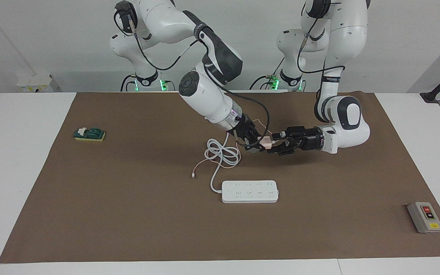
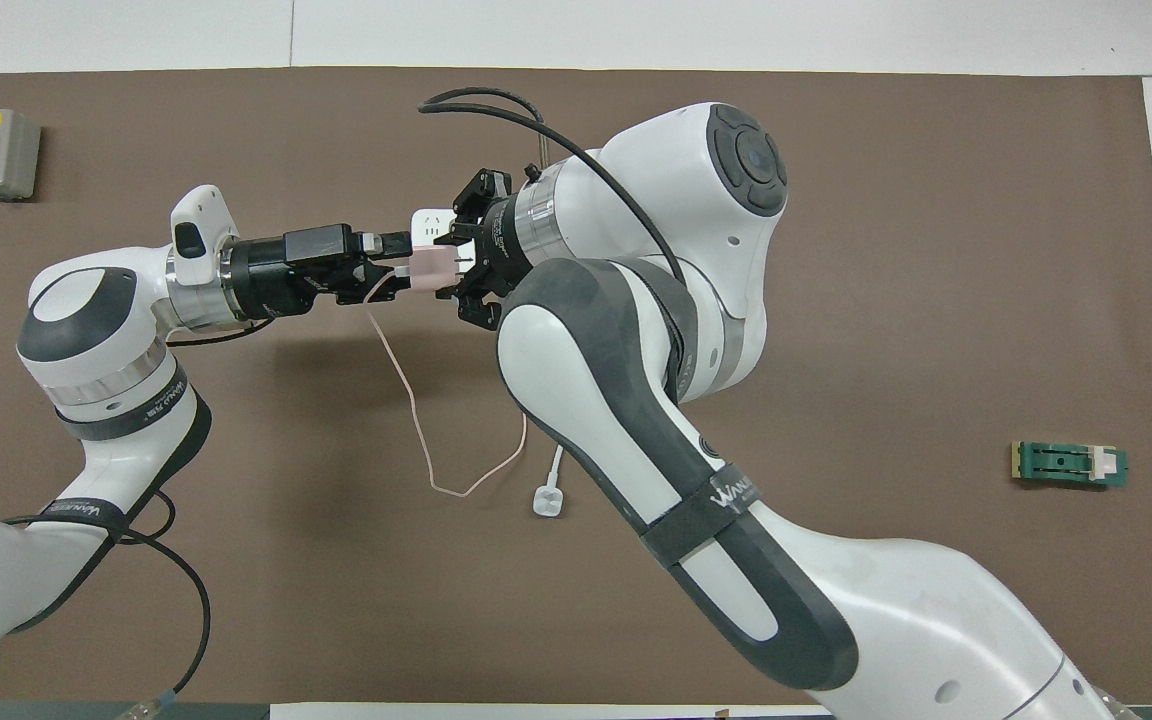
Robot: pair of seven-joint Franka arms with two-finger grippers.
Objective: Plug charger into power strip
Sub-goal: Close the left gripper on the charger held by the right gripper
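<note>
Charger (image 1: 267, 142): small pale-pink cube, thin pink cable (image 2: 414, 420) trailing.

Charger (image 1: 267, 142): your small pale-pink cube, raised above the mat, its thin pink cable trailing down to a loose end on the table. Power strip (image 1: 249, 191): your long flat white multi-socket bar, lying flat, sockets up, its thick white cord coiled nearer the robots.
</note>
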